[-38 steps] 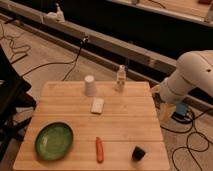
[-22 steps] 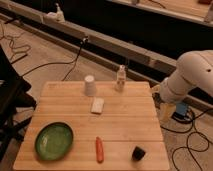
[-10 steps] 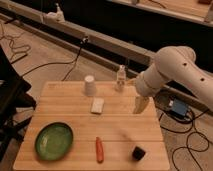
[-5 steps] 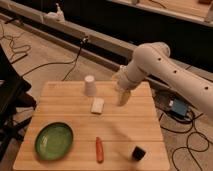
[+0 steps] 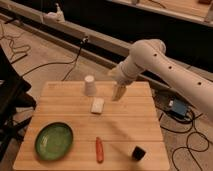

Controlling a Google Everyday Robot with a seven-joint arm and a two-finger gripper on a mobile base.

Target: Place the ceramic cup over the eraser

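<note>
The white ceramic cup (image 5: pixel 89 85) stands upside down at the far middle of the wooden table (image 5: pixel 50 107). The black eraser (image 5: pixel 137 152) sits near the table's front right edge. My gripper (image 5: pixel 118 93) hangs from the white arm (image 5: pixel 150 55) over the far part of the table, a little right of the cup and apart from it. It holds nothing that I can see. The small white bottle is hidden behind the arm.
A flat white block (image 5: pixel 97 105) lies just in front of the cup. A green plate (image 5: pixel 53 141) sits at the front left, and an orange carrot (image 5: pixel 99 149) lies in front, left of the eraser. Cables and a blue box (image 5: pixel 178 108) lie on the floor.
The arm has swung in from the table's right side to the left across the far edge, bringing the gripper close to the cup. The objects on the table have not moved.
</note>
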